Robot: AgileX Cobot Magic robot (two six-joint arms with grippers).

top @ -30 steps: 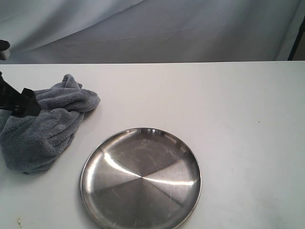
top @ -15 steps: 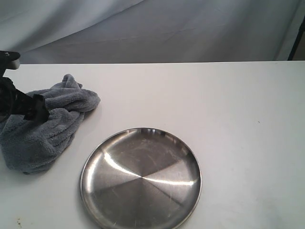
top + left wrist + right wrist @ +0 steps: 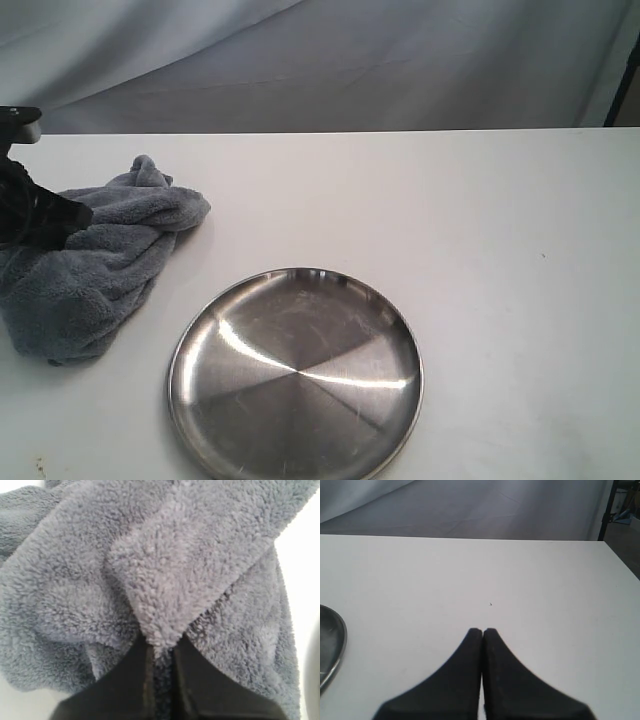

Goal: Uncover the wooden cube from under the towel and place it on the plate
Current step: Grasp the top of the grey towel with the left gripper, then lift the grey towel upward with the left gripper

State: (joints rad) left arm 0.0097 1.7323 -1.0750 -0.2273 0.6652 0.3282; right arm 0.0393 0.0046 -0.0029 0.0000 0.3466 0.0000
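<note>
With a fold of the towel (image 3: 110, 270) clamped in the left claw (image 3: 161, 652) and the right claw (image 3: 482, 632) pressed together, uncovering is judged begun; lifting the towel aside is called for next.

The left gripper (image 3: 160, 647) is made up of two matte black fingers (image 3: 125, 685), broad at the base and tapered to blunt tips; a thin brownish line is seen along one inner edge. The right gripper (image 3: 482, 630) is formed of the same smooth black fingers (image 3: 455, 680), flared outward like a bell. At nine o'clock in the exterior view, a small black block (image 3: 18, 115) is mounted above the left gripper's dark body.
</note>
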